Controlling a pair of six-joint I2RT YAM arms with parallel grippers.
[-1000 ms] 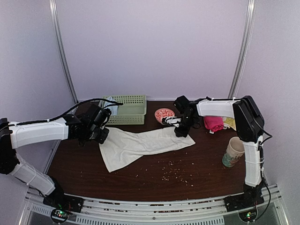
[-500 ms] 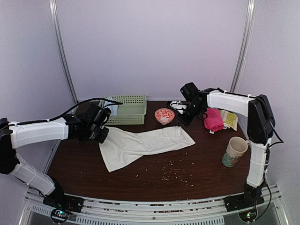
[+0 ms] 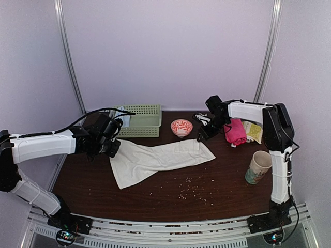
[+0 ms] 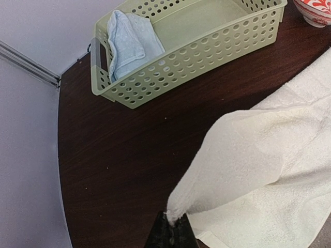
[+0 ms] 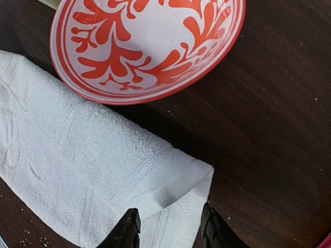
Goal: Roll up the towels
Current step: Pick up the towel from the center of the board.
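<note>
While your left gripper pinched a corner of the off-white towel, the right gripper stood over its far end, fingers apart.
You had that towel spread unrolled across the middle of the table, left corner lifted off the wood in the clamped jaws, right corner lying flat between the spread fingers, just beside the red-patterned bowl. The pale blue towel lay bundled at the left end of the green basket.
</note>
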